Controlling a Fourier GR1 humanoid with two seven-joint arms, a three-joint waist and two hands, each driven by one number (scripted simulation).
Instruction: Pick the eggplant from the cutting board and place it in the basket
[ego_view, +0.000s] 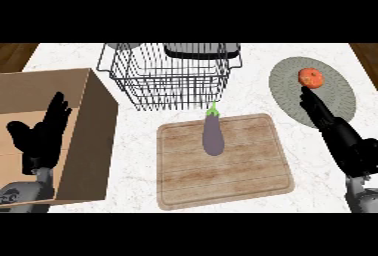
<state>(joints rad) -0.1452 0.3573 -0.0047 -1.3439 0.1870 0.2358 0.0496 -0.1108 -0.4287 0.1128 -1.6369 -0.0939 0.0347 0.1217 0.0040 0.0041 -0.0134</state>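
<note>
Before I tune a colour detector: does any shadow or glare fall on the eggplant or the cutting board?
Head view: even light, no glare on the eggplant, no hard shadow across the cutting board. Head view: the basket wires throw no visible shadow onto the board; the left hand and right hand read as flat dark shapes.

No readable text, no labels, no brands, no numbers anywhere
</note>
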